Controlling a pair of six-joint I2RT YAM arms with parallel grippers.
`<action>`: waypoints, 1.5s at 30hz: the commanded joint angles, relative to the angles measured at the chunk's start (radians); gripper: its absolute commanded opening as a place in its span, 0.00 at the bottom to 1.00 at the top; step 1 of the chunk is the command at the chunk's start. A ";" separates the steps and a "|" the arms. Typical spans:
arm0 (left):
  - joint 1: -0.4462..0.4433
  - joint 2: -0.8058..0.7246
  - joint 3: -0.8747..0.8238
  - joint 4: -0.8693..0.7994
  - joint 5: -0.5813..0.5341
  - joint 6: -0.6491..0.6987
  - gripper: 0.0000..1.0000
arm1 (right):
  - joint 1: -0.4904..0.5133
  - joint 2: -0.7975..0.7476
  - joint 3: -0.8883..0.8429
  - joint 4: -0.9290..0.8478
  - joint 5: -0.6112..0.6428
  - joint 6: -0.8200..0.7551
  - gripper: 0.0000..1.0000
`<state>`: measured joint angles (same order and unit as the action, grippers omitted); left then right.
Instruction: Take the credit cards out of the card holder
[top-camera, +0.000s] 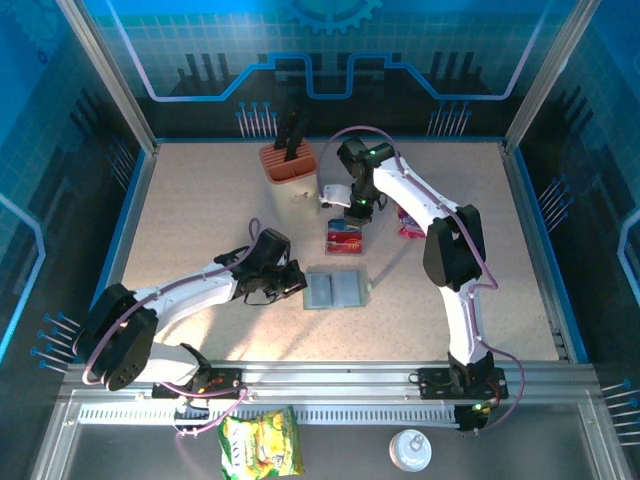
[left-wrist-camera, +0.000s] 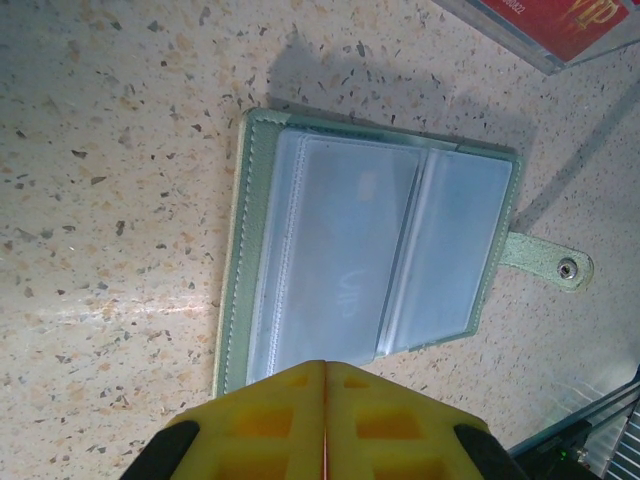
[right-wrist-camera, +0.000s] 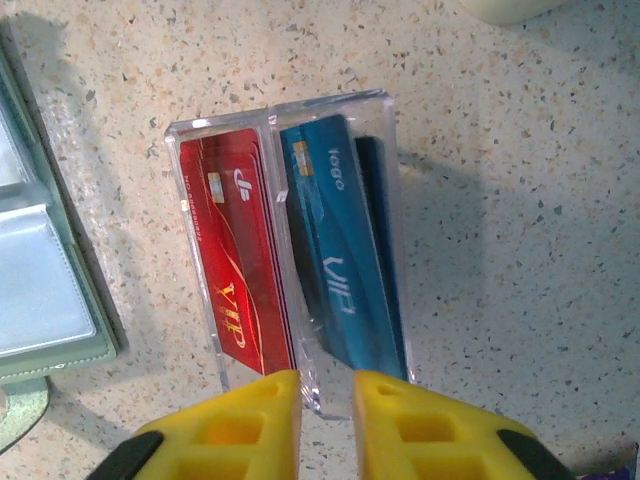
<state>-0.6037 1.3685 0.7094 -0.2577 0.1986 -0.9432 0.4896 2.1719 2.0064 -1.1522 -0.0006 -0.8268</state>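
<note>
- Card holder (top-camera: 335, 288) lies opened flat near the middle of the speckled table (top-camera: 200, 200). Its clear sleeves face up and its snap tab (left-wrist-camera: 548, 263) sticks out at one side.
- The left gripper (left-wrist-camera: 325, 368) is clenched, yellow pads pressed together, with its tips at the holder's edge. Whether they pinch the cover cannot be told.
- Just beyond the holder stands a clear stand (right-wrist-camera: 300, 105) with two compartments. Red cards (right-wrist-camera: 235, 260) fill one; a blue card (right-wrist-camera: 340, 250) leans in the other, with a dark card behind it.
- The right gripper (right-wrist-camera: 327, 395) hovers at the stand's right edge, its pads released with a narrow gap and grasping nothing. The stand's clear wall sits between the fingertips and the cards.
- An orange-brown rack (top-camera: 290, 165) with black tools stands at the far side of the table.
- A pink packet (top-camera: 410, 228) lies just right of the stand, close under the right arm.
- A yellow snack bag (top-camera: 262, 445) and a white round object (top-camera: 410, 450) lie off the table, in front of the arm bases.
</note>
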 joint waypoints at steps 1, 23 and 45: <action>0.011 0.009 -0.005 -0.011 0.011 -0.003 0.07 | -0.005 -0.025 -0.007 0.004 0.016 0.021 0.22; 0.023 0.091 0.021 0.018 0.039 0.025 0.03 | 0.026 -0.346 -0.454 0.372 -0.133 0.702 0.21; 0.021 0.162 0.002 0.056 0.069 0.012 0.00 | 0.077 -0.492 -0.952 0.814 -0.561 1.432 0.19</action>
<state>-0.5900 1.5200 0.7105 -0.1974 0.2478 -0.9363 0.5377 1.6936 1.0744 -0.4084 -0.4877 0.5194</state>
